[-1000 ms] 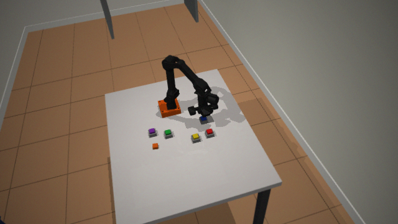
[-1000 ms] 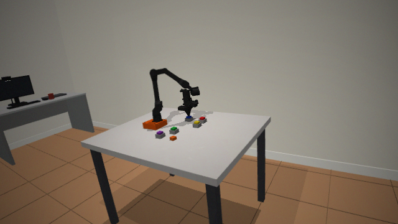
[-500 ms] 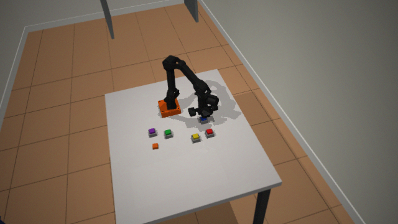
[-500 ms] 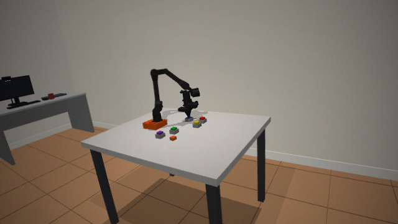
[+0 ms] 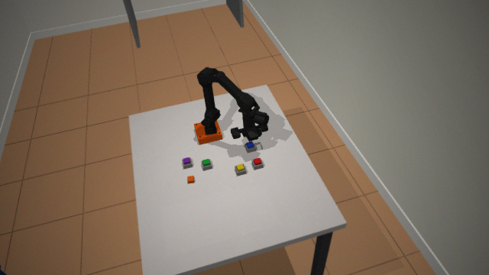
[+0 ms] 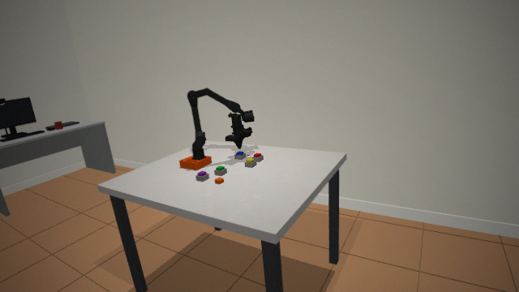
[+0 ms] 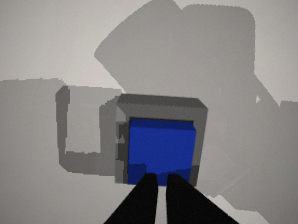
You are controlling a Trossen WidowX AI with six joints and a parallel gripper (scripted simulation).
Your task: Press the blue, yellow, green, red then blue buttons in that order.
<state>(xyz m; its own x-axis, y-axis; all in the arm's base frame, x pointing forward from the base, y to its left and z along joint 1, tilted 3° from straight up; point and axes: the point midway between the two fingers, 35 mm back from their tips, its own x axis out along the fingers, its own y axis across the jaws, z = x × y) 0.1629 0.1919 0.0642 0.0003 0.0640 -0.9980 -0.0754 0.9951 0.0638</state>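
Note:
My gripper [image 5: 250, 140] [image 6: 239, 147] [image 7: 160, 183] is shut and empty, pointing down just above the blue button [image 5: 250, 145] [image 6: 240, 153] [image 7: 162, 147]. A small gap shows between the fingertips and the blue cap in the exterior view, and the cap stands raised in its grey housing. The yellow button [image 5: 240, 167] [image 6: 250, 161] and the red button [image 5: 257, 161] [image 6: 258, 155] stand close together, nearer the table's front in the top view. The green button [image 5: 206, 162] [image 6: 220, 168] stands farther left.
A purple button [image 5: 186, 160] [image 6: 202, 173] stands left of the green one. An orange block [image 5: 190, 179] [image 6: 219, 181] lies near these two. The arm's orange base [image 5: 208, 137] [image 6: 195, 163] stands on the white table [image 5: 214, 221] [image 6: 259, 203], behind the green button in the top view.

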